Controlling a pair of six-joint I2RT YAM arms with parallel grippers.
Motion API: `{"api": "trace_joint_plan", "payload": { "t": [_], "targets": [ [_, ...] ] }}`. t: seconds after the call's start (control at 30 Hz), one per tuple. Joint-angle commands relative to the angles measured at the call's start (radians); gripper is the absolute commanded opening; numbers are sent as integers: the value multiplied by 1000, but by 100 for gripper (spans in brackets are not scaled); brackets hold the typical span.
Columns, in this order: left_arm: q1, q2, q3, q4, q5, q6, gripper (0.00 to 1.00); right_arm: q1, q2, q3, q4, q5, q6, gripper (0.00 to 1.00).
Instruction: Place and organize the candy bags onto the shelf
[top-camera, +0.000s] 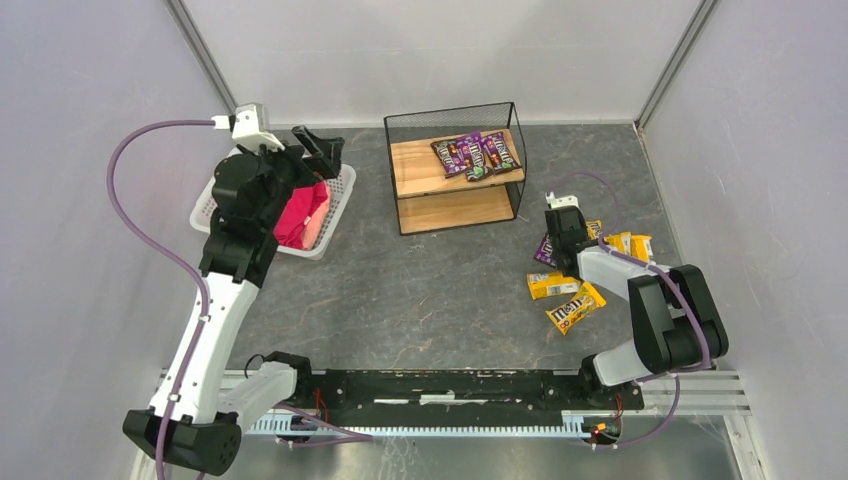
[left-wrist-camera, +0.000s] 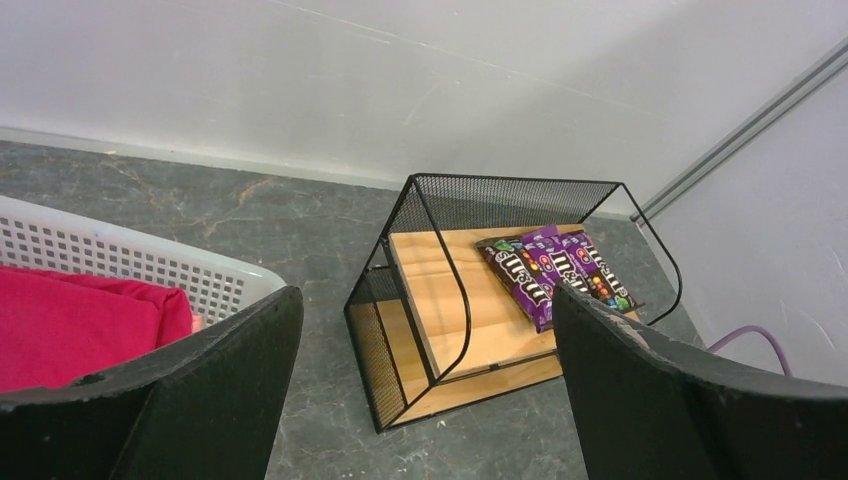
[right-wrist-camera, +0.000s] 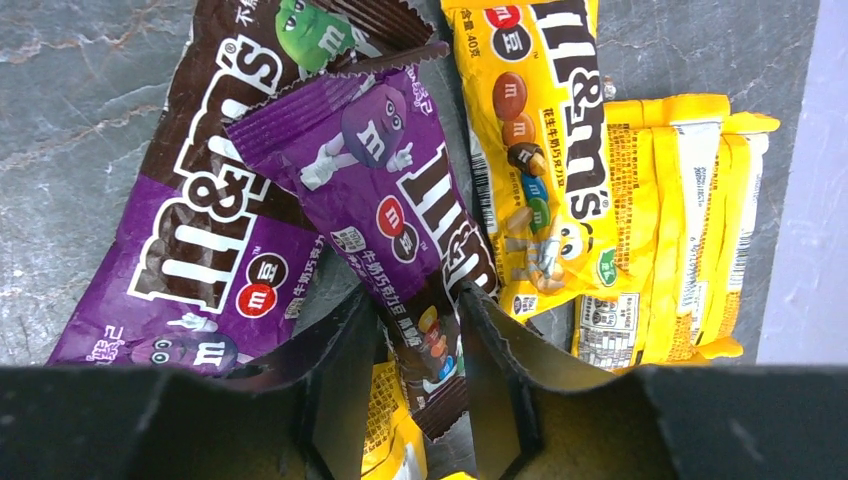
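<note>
The shelf (top-camera: 415, 165) stands at the back middle, with three purple candy bags (top-camera: 475, 153) on its top board; both show in the left wrist view (left-wrist-camera: 450, 300), (left-wrist-camera: 555, 265). My right gripper (top-camera: 562, 228) is low over a heap of bags at the right. In the right wrist view it (right-wrist-camera: 420, 340) is closing on the end of a purple candy bag (right-wrist-camera: 400, 200), beside another purple bag (right-wrist-camera: 215, 220) and yellow bags (right-wrist-camera: 540, 150). More yellow bags (top-camera: 575, 308) lie nearer. My left gripper (top-camera: 320, 150) is open and empty above the basket, which is at the left edge of the left wrist view (left-wrist-camera: 425, 400).
A white lattice basket (top-camera: 340, 200) holding a pink-red bundle (top-camera: 300, 215) sits at the back left, also in the left wrist view (left-wrist-camera: 120, 255). The shelf's lower board holds nothing. Grey walls close in the table on three sides.
</note>
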Motion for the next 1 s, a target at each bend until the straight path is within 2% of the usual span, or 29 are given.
{"api": "trace_joint_plan", "payload": {
  "t": [0.0,0.2,0.4,0.47,0.6,0.77,0.97],
  "targets": [
    [4,-51,-15,53,14,75,100,22,5,25,37,55,-1,38],
    [4,-71,-33,67,9,81,100,48,-55,22,8,85,-3,21],
    [4,-72,-38,69,12,79,100,72,-162,12,-51,49,-4,14],
    [4,-75,-39,70,12,80,100,92,-209,22,-86,-12,-5,14],
    [4,-71,-41,68,10,80,100,185,-300,41,-151,-130,15,14],
    [5,-65,-42,68,13,76,100,341,-341,39,-169,-345,123,14],
    [7,-48,-44,70,19,71,100,562,-249,80,-141,-276,276,15]
  ]
}}
